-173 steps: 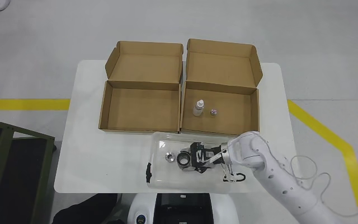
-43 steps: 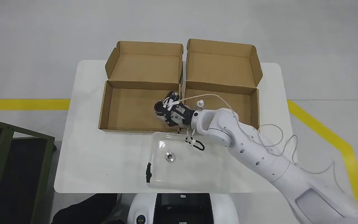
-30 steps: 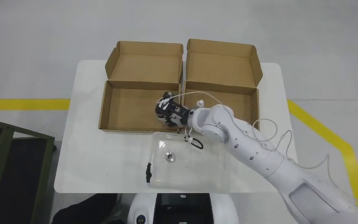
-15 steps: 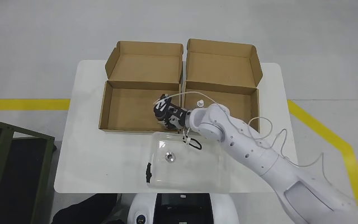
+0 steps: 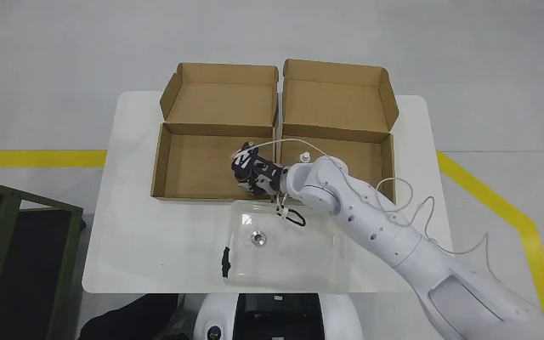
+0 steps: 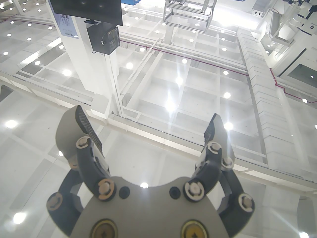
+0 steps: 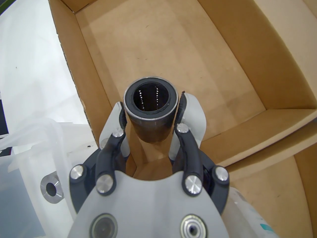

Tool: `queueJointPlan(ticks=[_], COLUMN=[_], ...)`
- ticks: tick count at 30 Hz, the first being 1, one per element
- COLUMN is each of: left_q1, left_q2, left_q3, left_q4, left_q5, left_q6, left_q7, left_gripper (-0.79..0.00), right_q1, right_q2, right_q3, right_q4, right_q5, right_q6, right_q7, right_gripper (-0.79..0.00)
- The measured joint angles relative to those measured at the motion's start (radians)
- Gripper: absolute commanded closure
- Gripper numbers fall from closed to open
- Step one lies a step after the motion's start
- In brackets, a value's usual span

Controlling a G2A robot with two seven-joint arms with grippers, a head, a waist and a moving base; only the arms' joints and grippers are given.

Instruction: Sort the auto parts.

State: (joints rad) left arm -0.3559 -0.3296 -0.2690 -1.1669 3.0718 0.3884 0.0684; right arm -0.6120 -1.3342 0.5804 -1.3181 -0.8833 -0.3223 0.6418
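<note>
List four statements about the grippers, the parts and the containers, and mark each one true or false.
1. The right gripper is shut on the dark bearing. True.
2. A small metal part lies in the clear tray. True.
3. The dark bearing lies in the clear tray too. False: it is held over the left box.
4. The left gripper grips a part. False: it is open and holds nothing.

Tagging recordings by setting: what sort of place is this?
Likely an industrial hall or robot test floor: a yellow floor line, a high gridded ceiling with spotlights, a white table holding cardboard boxes.
</note>
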Motion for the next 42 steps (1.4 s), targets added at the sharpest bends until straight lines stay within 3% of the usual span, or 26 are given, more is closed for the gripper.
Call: queueJointPlan(ticks=[3,9,18,31,42], left_q1=[0.000,0.000,0.000,0.000,0.000], left_q2=[0.000,0.000,0.000,0.000,0.000], left_q3=[0.000,0.000,0.000,0.000,0.000], left_q4=[0.000,0.000,0.000,0.000,0.000], left_q5=[0.000,0.000,0.000,0.000,0.000], left_q6=[0.000,0.000,0.000,0.000,0.000], left_q7=[0.000,0.000,0.000,0.000,0.000], left_gripper=[-0.785,-0.785,-0.785,-0.785,-0.785], right_q1=[-0.012,-0.051,-0.163,-0.405,-0.501], right_q2=[0.004,0.019,0.062,0.130,0.155], right_q3=[0.016,0.059,0.149,0.245,0.231], right_q4=[-0.031,-0.121,-0.356,-0.581,-0.571], right_q5=[-0.016,-0.048,-0.136,-0.325,-0.543], right_q6=[-0.001,-0.020,-0.095,-0.274,-0.386], right_q7=[0.008,0.010,0.020,-0.010,-0.154], right_gripper=[-0.591,-0.665,-0.779,-0.785,-0.785])
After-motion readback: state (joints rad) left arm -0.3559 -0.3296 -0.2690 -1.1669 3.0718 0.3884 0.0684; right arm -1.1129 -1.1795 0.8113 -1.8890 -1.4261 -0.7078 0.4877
